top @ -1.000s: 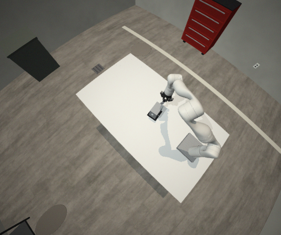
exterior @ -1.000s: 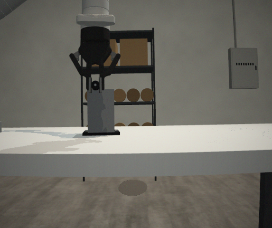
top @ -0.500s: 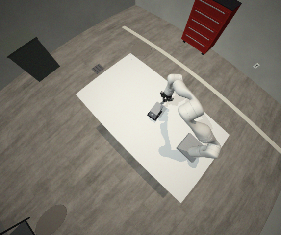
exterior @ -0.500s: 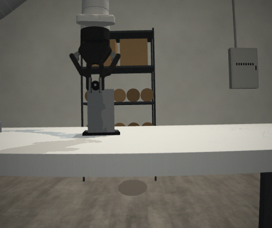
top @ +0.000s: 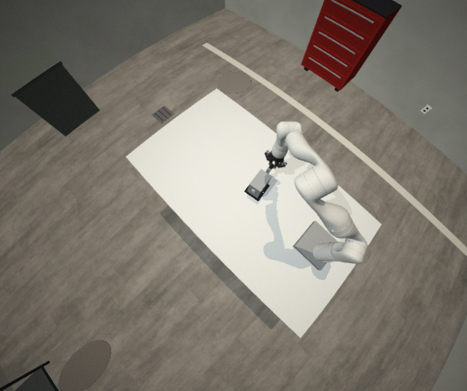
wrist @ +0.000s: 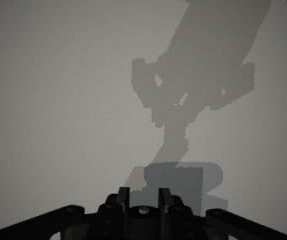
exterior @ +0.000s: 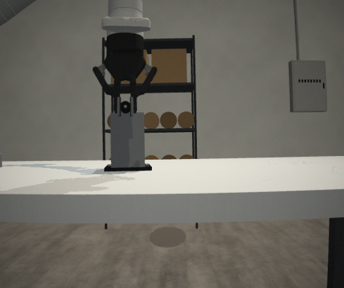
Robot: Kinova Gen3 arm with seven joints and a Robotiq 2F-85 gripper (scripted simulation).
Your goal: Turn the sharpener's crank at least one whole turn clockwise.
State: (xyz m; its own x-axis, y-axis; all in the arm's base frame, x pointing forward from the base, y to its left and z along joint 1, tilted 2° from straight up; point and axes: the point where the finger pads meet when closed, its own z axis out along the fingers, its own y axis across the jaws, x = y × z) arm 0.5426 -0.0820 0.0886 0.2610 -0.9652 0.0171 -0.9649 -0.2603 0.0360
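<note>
The grey pencil sharpener (exterior: 127, 140) stands upright on its black base (exterior: 128, 167) on the white table; it also shows in the top view (top: 258, 184). The black crank knob (exterior: 123, 107) sits at the top of its circle, just above the sharpener's body. My gripper (exterior: 123, 108) hangs straight down over it, and its two fingers are shut on the knob from left and right. In the top view the gripper (top: 270, 167) is at the sharpener's far end. In the wrist view the fingers stand narrow at the bottom edge with the knob (wrist: 143, 211) between them, above shadowed table.
The arm's grey mounting block (top: 314, 244) sits on the table's right part. A shelf rack (exterior: 149, 99) with boxes stands behind the table, a red drawer cabinet (top: 347, 37) by the wall, and a grey wall box (exterior: 307, 86) at the right.
</note>
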